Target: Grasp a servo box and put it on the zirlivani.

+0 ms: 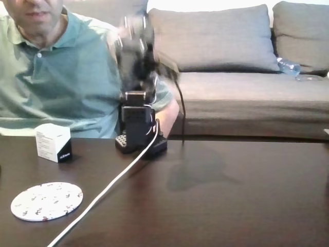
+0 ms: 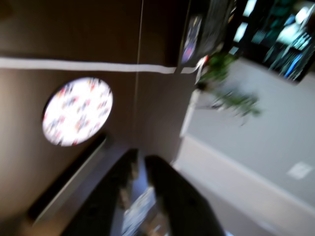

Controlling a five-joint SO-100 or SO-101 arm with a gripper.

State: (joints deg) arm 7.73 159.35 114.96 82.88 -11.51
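Note:
The servo box (image 1: 53, 142), a small white cube with a black lower side, stands on the dark table (image 1: 231, 195) at the far left in the fixed view. The zirlivani (image 1: 47, 201), a flat round white disc with small speckled figures, lies in front of it near the table's front edge. My arm (image 1: 134, 49) is raised and folded above its base (image 1: 140, 135), motion-blurred, well right of both things. In the wrist view my gripper (image 2: 141, 160) shows two dark fingers almost together with nothing between them, and the zirlivani (image 2: 77, 111) lies blurred up and to the left.
A person in a green polo shirt (image 1: 56, 67) sits right behind the table, close to the box and the arm. A white cable (image 1: 110, 188) runs from the base to the front edge, passing right of the disc. A grey sofa (image 1: 231, 77) stands behind.

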